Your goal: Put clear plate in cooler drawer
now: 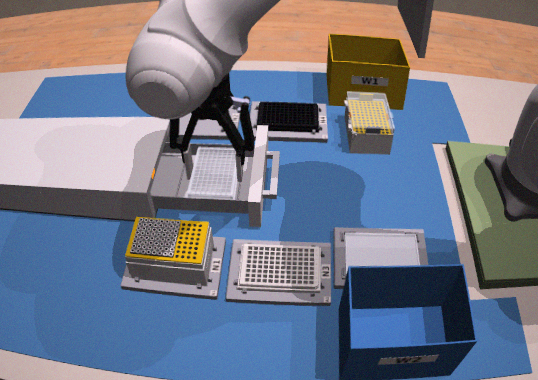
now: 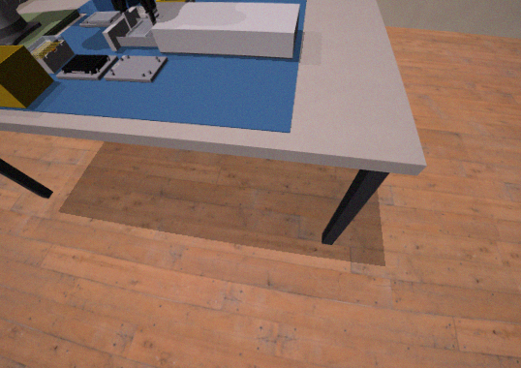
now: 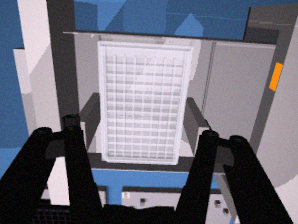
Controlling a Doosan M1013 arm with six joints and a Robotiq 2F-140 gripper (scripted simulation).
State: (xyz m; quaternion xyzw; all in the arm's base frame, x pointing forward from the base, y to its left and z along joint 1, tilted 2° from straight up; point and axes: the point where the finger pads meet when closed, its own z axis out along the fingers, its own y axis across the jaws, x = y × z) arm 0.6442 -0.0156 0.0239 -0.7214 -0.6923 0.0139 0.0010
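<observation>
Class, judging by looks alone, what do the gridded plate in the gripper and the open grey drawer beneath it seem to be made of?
Clear gridded plate, held in the black gripper: likely transparent plastic, since the drawer's grey shows through its wells. Open grey drawer: matte painted metal or plastic; flat, even grey without reflections leaves it open.
</observation>
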